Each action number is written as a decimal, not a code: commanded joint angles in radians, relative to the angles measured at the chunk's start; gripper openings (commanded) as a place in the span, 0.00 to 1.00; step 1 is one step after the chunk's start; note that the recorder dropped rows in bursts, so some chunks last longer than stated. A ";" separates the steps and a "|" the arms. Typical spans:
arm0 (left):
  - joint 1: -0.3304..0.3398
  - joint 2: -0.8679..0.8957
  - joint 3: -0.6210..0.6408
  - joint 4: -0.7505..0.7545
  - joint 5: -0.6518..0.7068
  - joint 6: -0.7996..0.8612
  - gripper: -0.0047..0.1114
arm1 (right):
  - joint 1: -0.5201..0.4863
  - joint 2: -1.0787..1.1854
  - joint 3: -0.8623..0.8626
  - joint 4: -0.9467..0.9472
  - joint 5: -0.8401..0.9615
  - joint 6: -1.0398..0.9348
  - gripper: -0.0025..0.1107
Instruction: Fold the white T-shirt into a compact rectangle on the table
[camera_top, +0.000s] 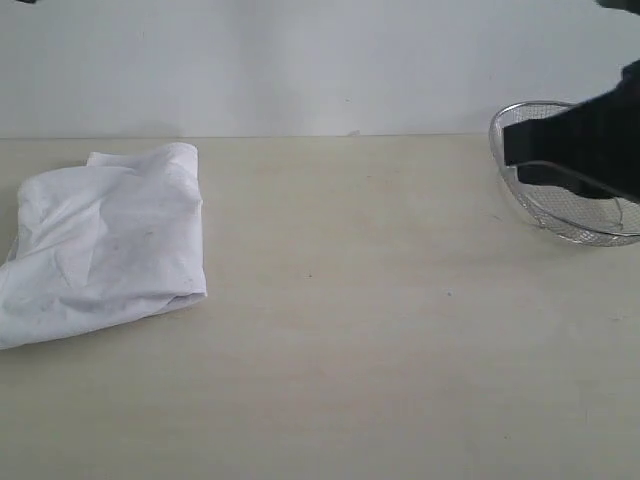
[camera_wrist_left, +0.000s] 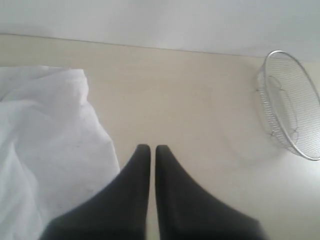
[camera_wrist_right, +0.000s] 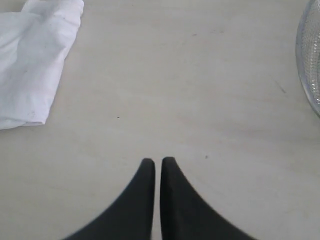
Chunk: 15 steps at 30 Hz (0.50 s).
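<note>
The shirt (camera_top: 105, 240) is lying in a rough folded bundle at the left of the table (camera_top: 380, 330), with nothing touching it. The left gripper (camera_wrist_left: 152, 148) and right gripper (camera_wrist_right: 157, 161) are hovering clenched and empty, clear of the cloth. Folding is looking nearly done; any next move is calling for squaring its loose edges.

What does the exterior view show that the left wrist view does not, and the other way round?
Only the exterior view: a dark arm part in front of the wire basket, and the folded white T-shirt nearly whole. Only the left wrist view: the left gripper, shut and holding nothing, and the basket uncovered. Both: the T-shirt, the pale table and the basket.
</note>
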 joint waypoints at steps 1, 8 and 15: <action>-0.004 -0.316 0.339 -0.129 -0.163 0.129 0.08 | -0.007 -0.138 0.084 -0.017 -0.013 -0.003 0.02; -0.004 -0.753 0.828 -0.390 -0.503 0.267 0.08 | -0.007 -0.260 0.171 -0.017 0.007 -0.005 0.02; -0.004 -0.914 1.049 -0.504 -0.561 0.347 0.08 | -0.007 -0.261 0.171 -0.017 0.032 -0.005 0.02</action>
